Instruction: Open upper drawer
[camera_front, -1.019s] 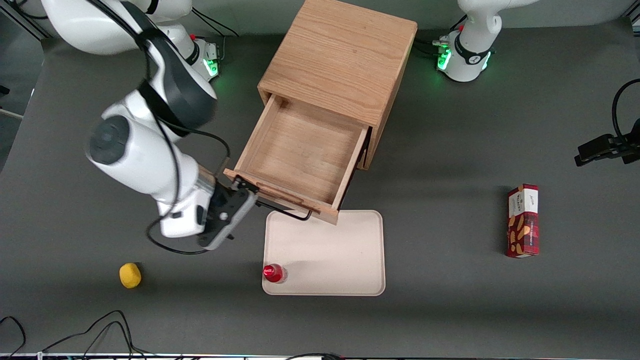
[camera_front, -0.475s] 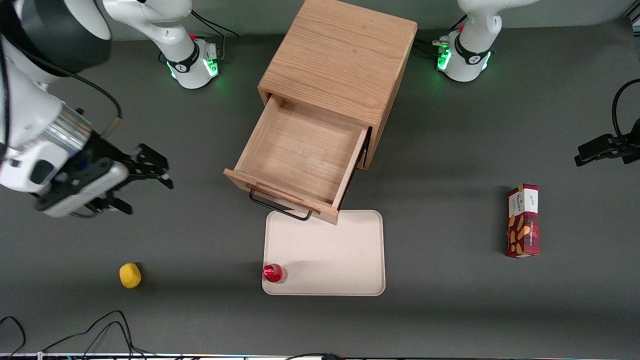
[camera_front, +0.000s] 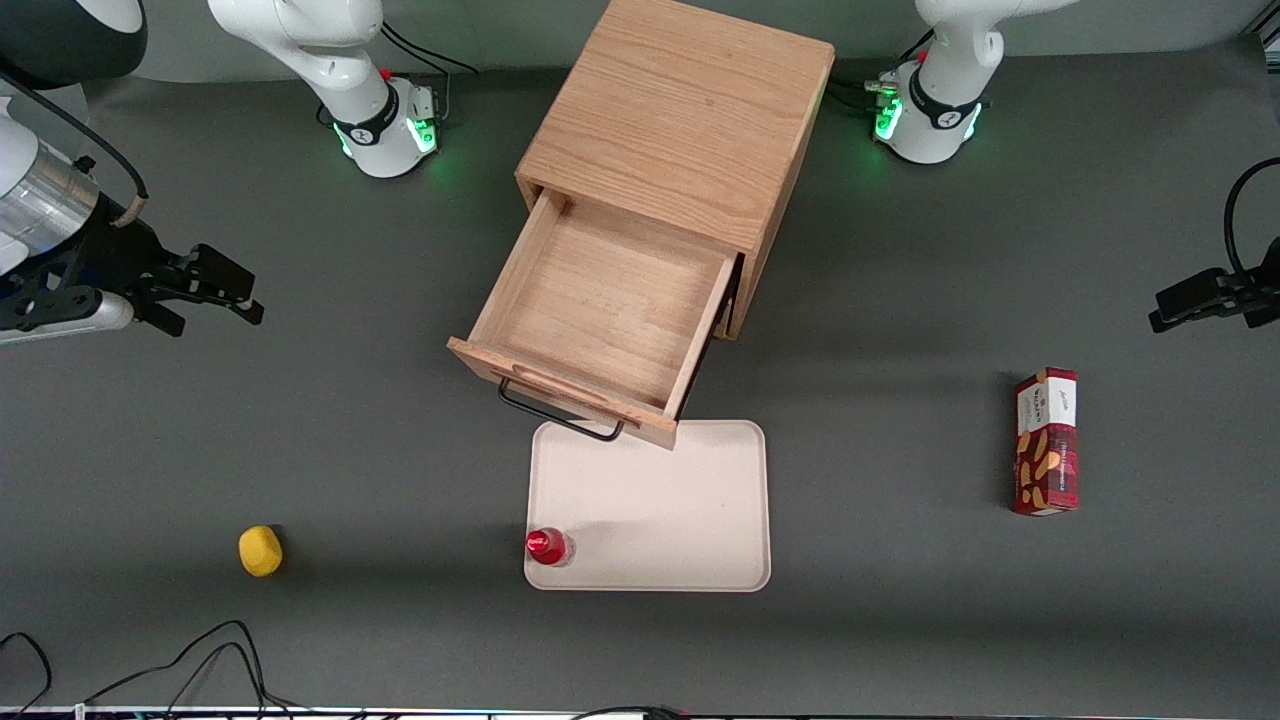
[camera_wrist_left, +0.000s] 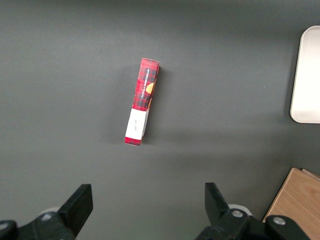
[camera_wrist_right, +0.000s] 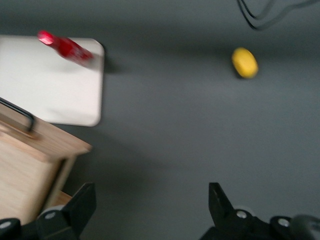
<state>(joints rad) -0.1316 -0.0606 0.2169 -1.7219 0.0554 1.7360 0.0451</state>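
Observation:
The upper drawer (camera_front: 600, 320) of the light-oak cabinet (camera_front: 680, 110) stands pulled well out, its inside bare wood. Its thin black wire handle (camera_front: 560, 418) hangs over the edge of the cream tray (camera_front: 700, 520). In the right wrist view the drawer front (camera_wrist_right: 30, 145) and the handle (camera_wrist_right: 20, 115) show beside the tray (camera_wrist_right: 50, 85). My gripper (camera_front: 215, 300) is open with nothing between its fingers, raised above the dark table well off toward the working arm's end, apart from the drawer. The lower drawer is hidden under the upper one.
A red bottle (camera_front: 548, 546) stands on the tray's near corner. A yellow lemon-like ball (camera_front: 260, 551) lies on the table nearer the camera than my gripper. A red snack box (camera_front: 1046, 441) lies toward the parked arm's end. Cables (camera_front: 200, 660) run along the near table edge.
My gripper has let go of the drawer handle, opened, and swung away from the cabinet toward the working arm's end of the table, rising as it went. The drawer has stayed pulled out.

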